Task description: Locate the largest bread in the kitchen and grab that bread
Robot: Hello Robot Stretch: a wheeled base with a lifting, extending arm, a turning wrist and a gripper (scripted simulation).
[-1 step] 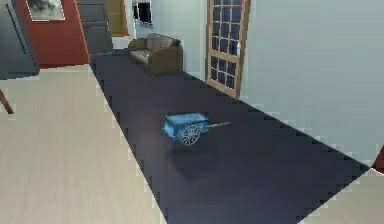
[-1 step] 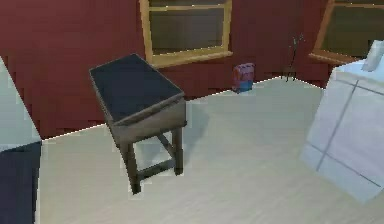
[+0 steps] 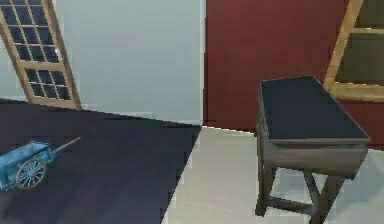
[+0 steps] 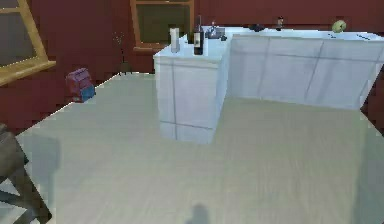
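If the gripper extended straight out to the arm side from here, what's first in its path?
Likely the near end of the white counter, past bare floor. Depth and sideways alignment are unclear.

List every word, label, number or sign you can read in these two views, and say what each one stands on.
No text can be read in either view.
On the dark bottle on the white counter: any label is too small to read.
On the red and blue box on the floor by the red wall: too small to read.
On the blue cart and the dark-topped table: no markings seen.
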